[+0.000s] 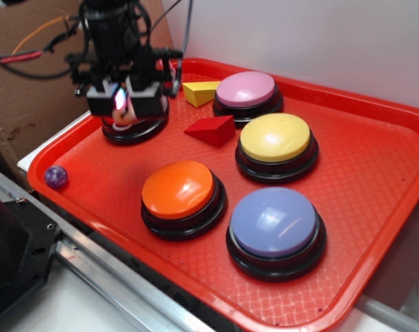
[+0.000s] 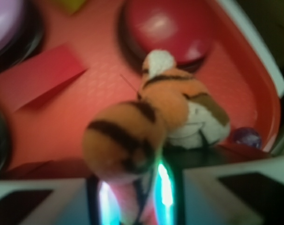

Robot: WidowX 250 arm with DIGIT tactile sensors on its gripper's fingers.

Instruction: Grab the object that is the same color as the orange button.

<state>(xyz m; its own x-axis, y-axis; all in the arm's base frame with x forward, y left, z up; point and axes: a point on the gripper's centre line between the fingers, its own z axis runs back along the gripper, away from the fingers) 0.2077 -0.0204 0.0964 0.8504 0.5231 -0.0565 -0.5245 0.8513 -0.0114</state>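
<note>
**Tiger in the grip, lift comes next**

While the gripper [image 1: 124,99] hangs in the upper left of the exterior frame, over the red-domed button [image 1: 135,126], I can see its fingers clamped on the plush tiger [image 2: 151,126]. The wrist view fills up with orange fur and black stripes, the toy's lower end running down between the two pads at the bottom of the frame. So the grab looks made, to my eye, and I judge we're in the carry-off stage.

Next move wants a straight rise, I reckon, keeping the squeeze steady since plush gives and could slip.

Room check: the orange button [image 1: 180,192] sits lower centre, well apart from the arm. The red wedge block [image 1: 212,129] lies just right of the gripper, with a yellow block [image 1: 200,92] beyond it near the pink button [image 1: 246,93]. The purple ball [image 1: 56,176] rests at the left by the tray rim [image 1: 36,166]. That red tray's raised edge runs close behind and left of the gripper, so going up is the clearest way out.
</note>
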